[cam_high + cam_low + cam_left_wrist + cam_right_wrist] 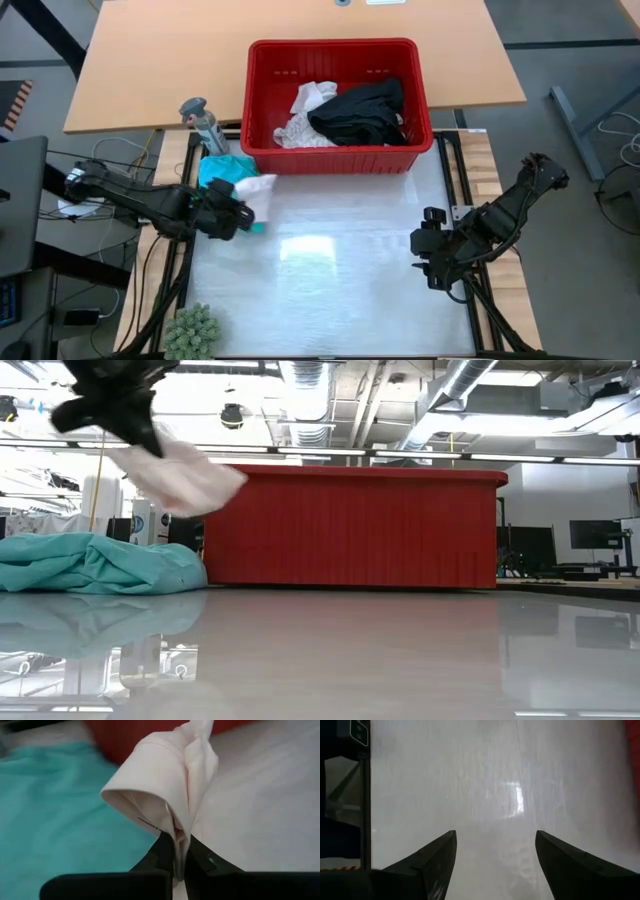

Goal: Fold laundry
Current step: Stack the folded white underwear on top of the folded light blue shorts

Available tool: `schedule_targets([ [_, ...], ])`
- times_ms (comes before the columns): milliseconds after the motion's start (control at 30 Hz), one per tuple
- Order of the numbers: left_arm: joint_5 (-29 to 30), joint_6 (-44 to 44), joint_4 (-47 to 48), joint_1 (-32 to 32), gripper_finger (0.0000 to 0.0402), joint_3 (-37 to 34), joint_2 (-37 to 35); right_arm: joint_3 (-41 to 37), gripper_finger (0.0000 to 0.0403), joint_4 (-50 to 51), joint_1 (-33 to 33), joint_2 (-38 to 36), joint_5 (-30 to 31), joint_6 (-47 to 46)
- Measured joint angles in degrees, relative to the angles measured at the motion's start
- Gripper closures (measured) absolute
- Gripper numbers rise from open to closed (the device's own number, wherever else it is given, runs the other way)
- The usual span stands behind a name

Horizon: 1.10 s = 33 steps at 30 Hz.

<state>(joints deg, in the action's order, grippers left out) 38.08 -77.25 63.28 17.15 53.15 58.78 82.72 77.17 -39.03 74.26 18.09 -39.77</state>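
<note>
Item: white cloth (170, 785). Pale cream-white, thin and soft, bunched into a loose roll with a hemmed edge showing; it hangs clear of the table, just off the front left corner of the basket (340, 150). Pinched between the closed fingers of the left gripper (235, 215), which grips one gathered edge so the rest droops. Judged: lifted this way to carry it out onto the open mat for spreading.

Item: teal cloth (95, 565). Larger, crumpled in a low heap on the table, touching or nearly touching the basket's front left corner, directly beneath the white piece. Judged: waiting its turn, unfolded.

Item: black cloth (360, 112). Dark, rumpled, like shorts; lies inside the basket, toward its right half, unsorted.

Item: white pile (305, 115). One or more cream pieces, tangled; inside the basket, left of the black one, partly under it.

Item: basket. Red plastic, ribbed walls; stands at the far edge of the mat (330, 290) and serves as the landmark here.

Item: right gripper (432, 262). Fingers spread wide, holding nothing; parked well to the front right of the basket, high over the bare mat. Judged: idle.

Item: bottle (205, 125). Upright, just left of the basket.

Item: plant (190, 330). Green, fuzzy; well in front of the basket, at the mat's near left corner.
</note>
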Motion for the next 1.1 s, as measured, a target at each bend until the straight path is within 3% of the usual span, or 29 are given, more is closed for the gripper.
schedule_targets([
  [200, 2.0, -9.0, 12.2, 0.0, 0.0401, -0.1, -3.4, -0.6, 0.0106, -0.2, 0.0, 0.1, 0.7, 0.8],
  [500, 2.5, -11.8, 2.1, -1.1, 0.0401, -11.5, -15.1, -4.7, 0.0106, -0.3, -0.2, 0.1, 1.8, 1.4],
  [700, 3.0, -12.3, -1.9, -5.4, 0.0401, -20.5, -25.2, -5.3, 0.0106, -1.4, -0.2, 0.1, 1.8, 1.2],
  [933, 1.6, -9.0, -2.6, -11.7, 0.0399, -21.5, -28.7, -5.3, 0.0106, -3.2, -0.2, 0.1, 1.8, 1.2],
  [1100, 0.5, -7.2, -2.6, -14.1, 0.037, -21.6, -28.3, -5.3, 0.0106, -3.5, -0.2, 0.1, 2.3, 1.4],
])
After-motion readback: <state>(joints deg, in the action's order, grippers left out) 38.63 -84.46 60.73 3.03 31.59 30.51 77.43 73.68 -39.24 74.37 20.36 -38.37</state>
